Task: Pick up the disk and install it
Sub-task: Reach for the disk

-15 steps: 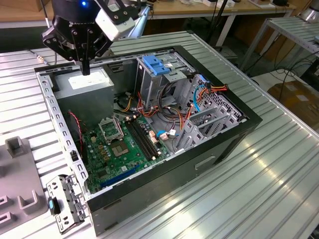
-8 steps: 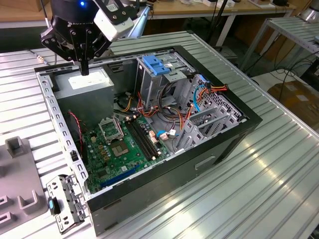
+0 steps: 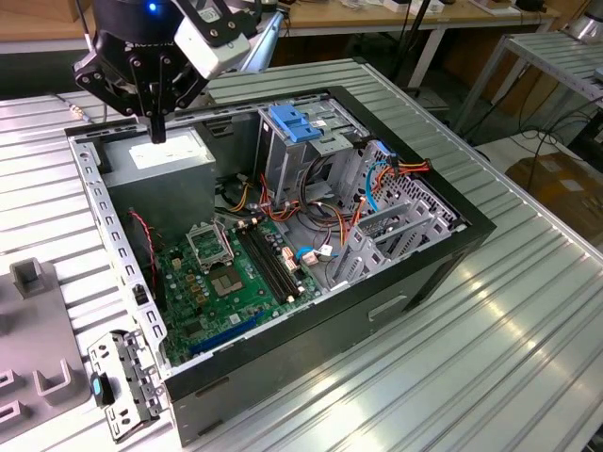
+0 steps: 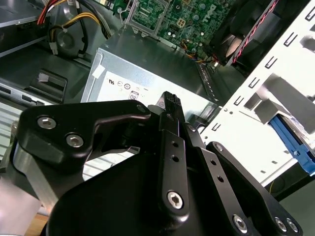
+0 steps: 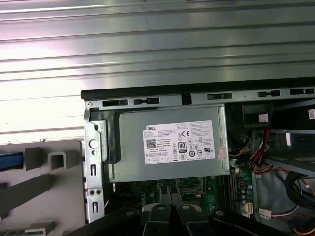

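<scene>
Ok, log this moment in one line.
gripper: shut, holding nothing | position: above grey metal power supply box | scene: open black computer case

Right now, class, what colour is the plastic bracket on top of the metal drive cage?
The bracket is blue, seen best in the exterior view.

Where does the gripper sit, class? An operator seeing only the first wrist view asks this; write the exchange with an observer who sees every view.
Observer: In the exterior view the gripper hangs over the power supply.
Operator: Does it hold anything?
Observer: No; in the second wrist view its fingers are shut, nothing between them.
Operator: What tops the drive cage?
Observer: A blue bracket sits atop the drive cage in the exterior view.
</scene>
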{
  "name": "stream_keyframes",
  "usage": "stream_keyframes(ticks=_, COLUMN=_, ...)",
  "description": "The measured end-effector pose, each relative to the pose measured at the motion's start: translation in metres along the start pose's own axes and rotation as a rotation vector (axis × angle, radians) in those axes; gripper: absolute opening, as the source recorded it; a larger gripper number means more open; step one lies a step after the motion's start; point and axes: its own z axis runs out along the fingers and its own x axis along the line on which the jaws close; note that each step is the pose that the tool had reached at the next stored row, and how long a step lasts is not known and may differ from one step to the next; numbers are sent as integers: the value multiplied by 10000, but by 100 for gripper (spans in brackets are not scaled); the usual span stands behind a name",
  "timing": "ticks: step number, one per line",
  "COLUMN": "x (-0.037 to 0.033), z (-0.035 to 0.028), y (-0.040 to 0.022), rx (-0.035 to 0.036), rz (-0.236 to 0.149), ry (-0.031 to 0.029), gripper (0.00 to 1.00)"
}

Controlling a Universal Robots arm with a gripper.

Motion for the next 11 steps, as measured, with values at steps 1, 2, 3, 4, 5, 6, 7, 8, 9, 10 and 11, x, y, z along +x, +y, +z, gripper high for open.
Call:
stream_keyframes(ticks=1, x=2, z=0, y=0, rx=1, rz=0, ry=1, gripper=11)
stream_keyframes(ticks=2, x=4, z=0, y=-1, rx=0, rz=0, ry=2, gripper=11)
stream_keyframes(ticks=3, x=5, z=0, y=-1, rx=0, rz=0, ry=2, gripper=11)
stream_keyframes(ticks=4, x=9, z=0, y=-1, rx=0, rz=0, ry=4, gripper=11)
stream_keyframes(ticks=5, x=13, z=0, y=-1, rx=1, rz=0, ry=5, gripper=11)
stream_keyframes(ticks=6, x=15, z=0, y=-1, rx=1, rz=1, ry=7, gripper=11)
stream_keyframes(ticks=7, x=17, z=0, y=-1, rx=1, rz=0, ry=7, gripper=11)
stream_keyframes(ticks=8, x=19, z=0, y=-2, rx=1, rz=0, ry=8, gripper=11)
stream_keyframes(ticks=9, x=21, z=0, y=-2, rx=1, rz=1, ry=9, gripper=11)
stream_keyframes(ticks=10, x=23, z=0, y=-2, rx=1, rz=1, ry=10, gripper=11)
stream_keyframes(ticks=11, x=26, z=1, y=-2, rx=1, rz=1, ry=12, gripper=11)
